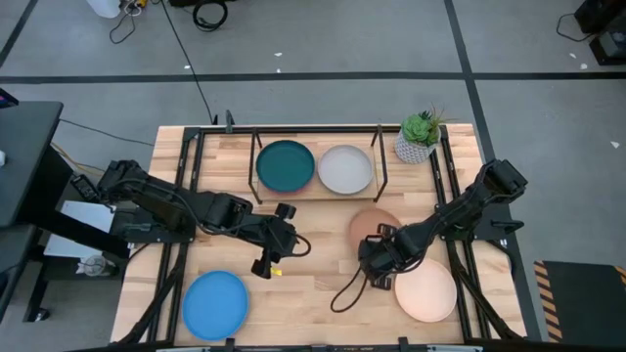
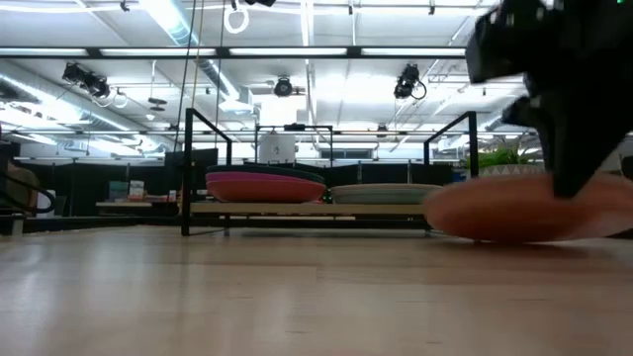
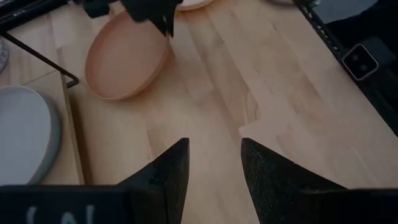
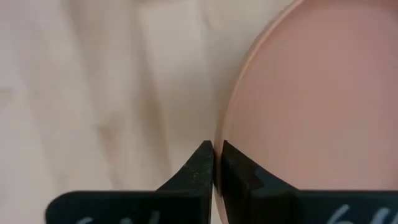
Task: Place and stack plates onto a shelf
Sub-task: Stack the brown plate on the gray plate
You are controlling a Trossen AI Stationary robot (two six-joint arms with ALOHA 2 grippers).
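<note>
The shelf (image 1: 318,186) stands at the table's far side. On it the dark teal plate (image 1: 286,166) lies on the magenta plate (image 2: 262,188), with the light grey plate (image 1: 344,169) beside them. The terracotta plate (image 1: 375,225) is in front of the shelf. The cream-peach plate (image 1: 426,290) and the blue plate (image 1: 215,303) lie flat near the near edge. My right gripper (image 4: 217,152) is shut on the terracotta plate's rim. My left gripper (image 3: 214,155) is open over bare wood, left of that plate. My right gripper pinches the terracotta plate's rim (image 4: 219,127) on its near-right side, one finger inside the plate and one outside. The fingers point nearly straight down. In the low view the plate (image 2: 524,210) sits low at the table; whether it is lifted clear I cannot tell.
A potted plant (image 1: 421,137) stands at the shelf's right end. A black cable (image 1: 347,291) loops from my right gripper near the cream-peach plate. Black rails (image 1: 186,196) run along the table's sides. Bare wood lies between the blue and cream-peach plates.
</note>
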